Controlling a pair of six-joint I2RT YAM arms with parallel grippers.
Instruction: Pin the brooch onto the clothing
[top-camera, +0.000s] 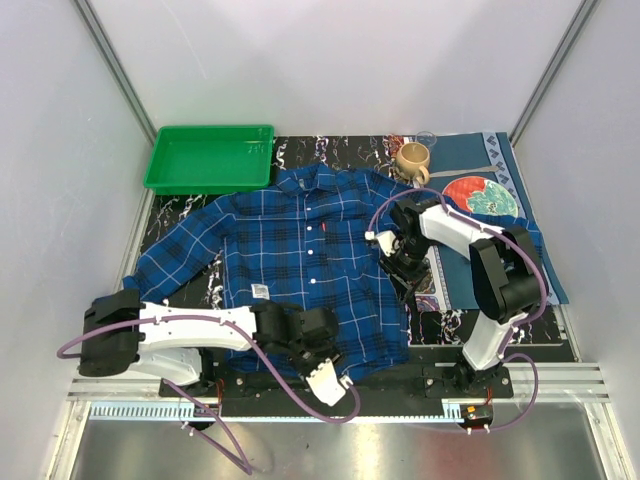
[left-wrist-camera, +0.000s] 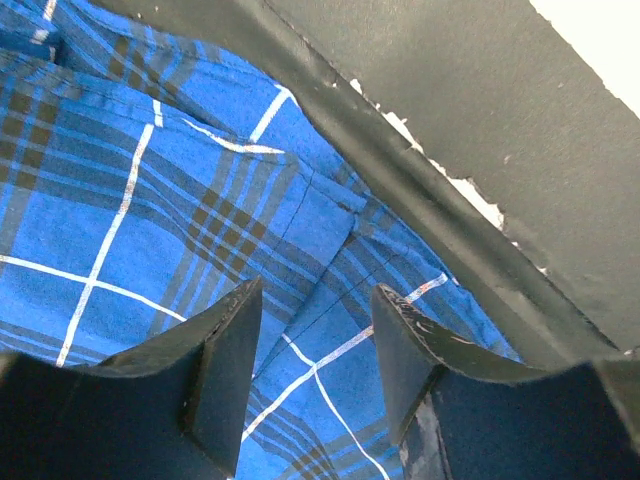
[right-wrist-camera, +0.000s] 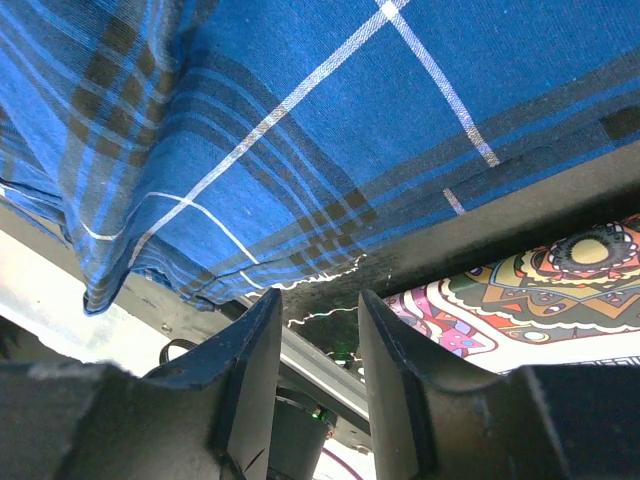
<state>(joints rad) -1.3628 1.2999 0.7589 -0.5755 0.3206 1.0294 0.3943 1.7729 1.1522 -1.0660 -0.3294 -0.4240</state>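
Observation:
The blue plaid shirt (top-camera: 300, 255) lies spread flat on the dark marbled mat (top-camera: 180, 212). No brooch shows in any view. My left gripper (top-camera: 322, 352) hovers over the shirt's near hem. In the left wrist view (left-wrist-camera: 315, 300) it is open and empty, with plaid cloth (left-wrist-camera: 150, 200) between and beyond its fingers. My right gripper (top-camera: 408, 285) is at the shirt's right edge. In the right wrist view (right-wrist-camera: 320, 310) it is open and empty, over bare black mat just off the shirt's hem (right-wrist-camera: 350, 100).
A green tray (top-camera: 210, 158) stands at the back left. A tan mug (top-camera: 412, 163) and a red and teal plate (top-camera: 480, 196) sit at the back right on a blue cloth (top-camera: 525, 215). A colourful patterned mat (right-wrist-camera: 560, 280) lies beside the right gripper.

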